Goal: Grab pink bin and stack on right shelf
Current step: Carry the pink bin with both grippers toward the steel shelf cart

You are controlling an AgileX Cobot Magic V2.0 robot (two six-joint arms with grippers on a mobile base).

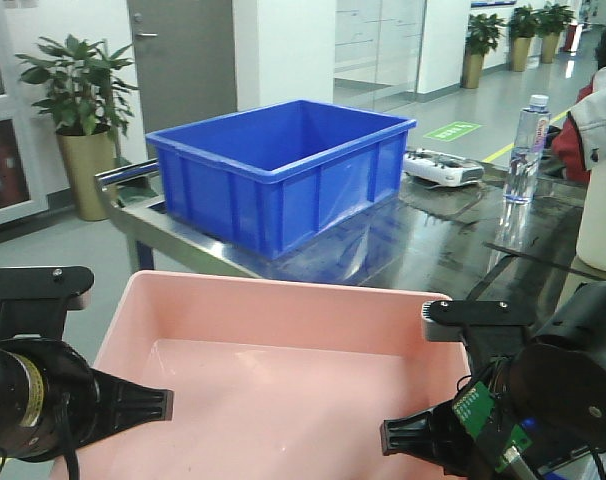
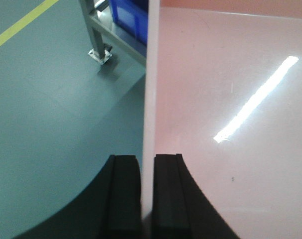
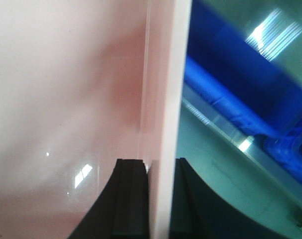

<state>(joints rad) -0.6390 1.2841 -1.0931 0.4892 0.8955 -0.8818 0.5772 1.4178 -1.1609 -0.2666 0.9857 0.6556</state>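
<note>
Pale pink all over, shallow and wide, with smooth tapered walls, a flat glossy bottom catching streaks of ceiling light, and a thin, paler rim: the pink bin (image 1: 283,390). Held off the floor between both arms, low in the front view, far rim near the front edge of the right shelf (image 1: 433,250); touching it or not, impossible to tell. Left gripper (image 2: 146,164) pinching the bin's left wall, one black pad inside, the other outside. Right gripper (image 3: 158,167) clamped the same way on the right wall. On the shelf's grey reflective top, just beyond the bin, a ribbed blue crate (image 1: 283,170), open side up; farther right, an upright water bottle (image 1: 524,150).
</note>
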